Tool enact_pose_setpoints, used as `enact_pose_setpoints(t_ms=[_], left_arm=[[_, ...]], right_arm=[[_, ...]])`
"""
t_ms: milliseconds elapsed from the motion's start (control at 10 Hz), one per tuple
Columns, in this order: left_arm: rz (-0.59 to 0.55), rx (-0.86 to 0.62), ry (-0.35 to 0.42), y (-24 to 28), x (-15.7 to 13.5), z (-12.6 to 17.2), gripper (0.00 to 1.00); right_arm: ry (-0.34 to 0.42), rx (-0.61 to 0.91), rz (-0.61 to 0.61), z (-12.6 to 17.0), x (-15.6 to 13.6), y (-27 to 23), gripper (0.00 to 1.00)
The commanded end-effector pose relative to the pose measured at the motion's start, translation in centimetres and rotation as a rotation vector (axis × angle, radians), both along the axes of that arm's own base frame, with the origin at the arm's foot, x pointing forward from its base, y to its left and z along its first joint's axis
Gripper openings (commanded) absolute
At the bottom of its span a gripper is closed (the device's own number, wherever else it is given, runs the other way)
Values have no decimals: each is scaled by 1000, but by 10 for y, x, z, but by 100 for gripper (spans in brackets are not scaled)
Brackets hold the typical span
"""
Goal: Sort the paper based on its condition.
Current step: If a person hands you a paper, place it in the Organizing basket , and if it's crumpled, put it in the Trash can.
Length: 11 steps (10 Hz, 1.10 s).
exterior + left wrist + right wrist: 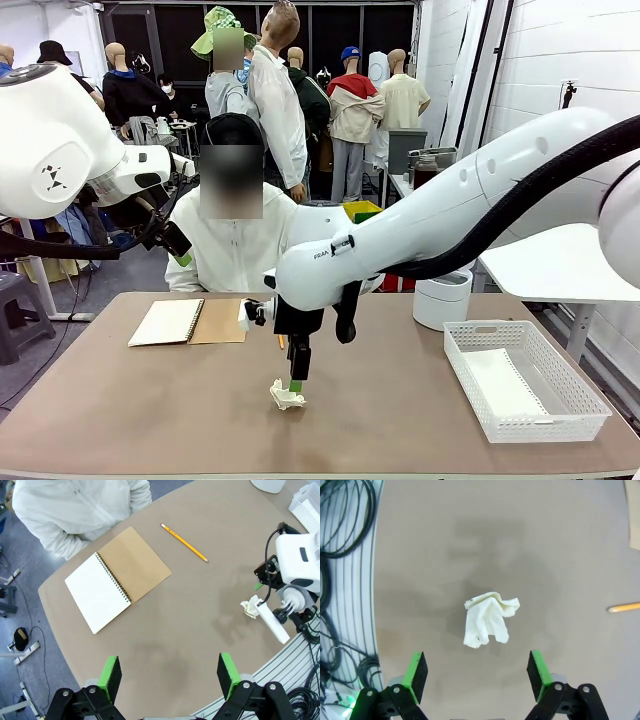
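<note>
on the table (120,420) lies one crumpled paper (487,620) below the wide right hand (479,672).

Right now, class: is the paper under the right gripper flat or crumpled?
Crumpled. The paper lies on the table as a creased, bunched wad, apart from the open right gripper.

Even, bright indoor light from overhead. Soft blurred shadows lie on the table (470,540) in both wrist views, whose wide lenses bend the edges. All pictures are sharp, without glare.
</note>
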<state>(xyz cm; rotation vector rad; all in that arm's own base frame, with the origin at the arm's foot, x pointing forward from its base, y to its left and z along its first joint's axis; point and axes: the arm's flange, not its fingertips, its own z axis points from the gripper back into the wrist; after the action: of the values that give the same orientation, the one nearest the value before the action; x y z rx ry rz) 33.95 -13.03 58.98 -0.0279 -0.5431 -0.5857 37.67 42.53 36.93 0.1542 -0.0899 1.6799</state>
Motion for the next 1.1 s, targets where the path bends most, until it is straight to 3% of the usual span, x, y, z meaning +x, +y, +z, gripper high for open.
enact_pose_setpoints(t_ms=[0, 300, 1000], left_arm=[[-2, -1, -2, 2, 0, 0, 100], [-2, -1, -2, 2, 0, 0, 100], [-2, -1, -2, 2, 0, 0, 100]], right_arm=[[-11, -25, -11, -9, 5, 13, 100], [19, -32, -4, -24, 4, 16, 100], [-32, -56, -22, -50, 8, 23, 100]])
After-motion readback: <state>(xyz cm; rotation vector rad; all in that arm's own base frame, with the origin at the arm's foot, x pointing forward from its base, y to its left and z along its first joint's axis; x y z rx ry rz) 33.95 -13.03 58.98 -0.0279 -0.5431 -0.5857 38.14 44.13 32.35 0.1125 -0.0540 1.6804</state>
